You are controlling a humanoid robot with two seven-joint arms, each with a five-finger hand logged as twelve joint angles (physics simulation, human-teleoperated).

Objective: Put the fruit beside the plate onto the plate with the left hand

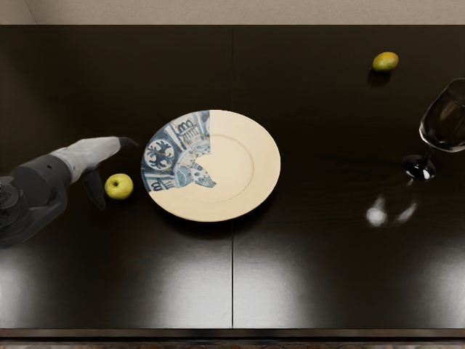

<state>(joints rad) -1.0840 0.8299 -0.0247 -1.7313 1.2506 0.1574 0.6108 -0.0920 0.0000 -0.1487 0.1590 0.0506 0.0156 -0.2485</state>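
The left hand [93, 155], pale grey on a dark forearm, comes in on the plate's left side. Its fingers are stretched out towards the plate's upper-left rim and its thumb hangs down apart from them. It is open and grips nothing.

The small, round, yellow-green apple [119, 186] lies on the table just beside the plate's left edge, below the outstretched fingers and close to the right of the thumb. I cannot tell whether the thumb touches it. No lift has begun, so the grasp itself seems to be the step in hand.

The large, round, cream-coloured ceramic plate [232, 163] with a blue-and-white patterned wedge on its left side has nothing on it.

The apple looks light, firm and smooth-skinned, and it would probably roll if nudged from one side. The best hold is likely across its widest part, with the thumb on the side away from the plate and the fingers on the plate side. Only a modest squeeze should be needed.

Far from the plate, towards the upper right, sits a second yellow-green fruit [385, 62]. A clear stemmed wine glass [442, 127] stands well to the plate's right on the glossy, dark wooden table [327, 254].
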